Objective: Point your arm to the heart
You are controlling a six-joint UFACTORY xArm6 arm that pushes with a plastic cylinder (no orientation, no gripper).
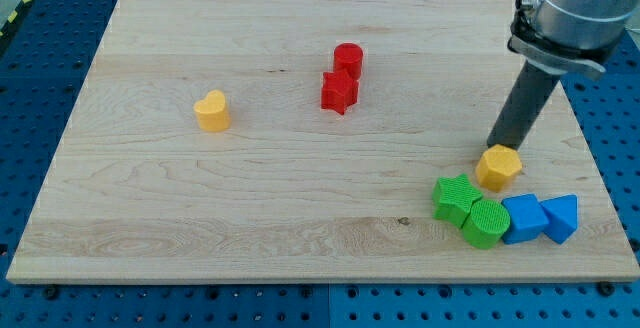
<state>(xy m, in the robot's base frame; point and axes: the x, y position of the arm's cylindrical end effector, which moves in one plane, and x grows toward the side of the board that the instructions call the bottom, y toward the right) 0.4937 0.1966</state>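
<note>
A yellow heart block [211, 110] sits on the wooden board [200, 198] at the view's left. My tip [497, 144] is far to the view's right of it, low over the table right behind a yellow hexagon block [498, 167]. The dark rod rises from there to the arm at the view's top right corner.
A red cylinder [347, 60] and a red star [338, 92] stand together near the top middle. At the bottom right lie a green star [456, 198], a green cylinder [485, 223], a blue cube [522, 217] and a blue triangle [560, 216].
</note>
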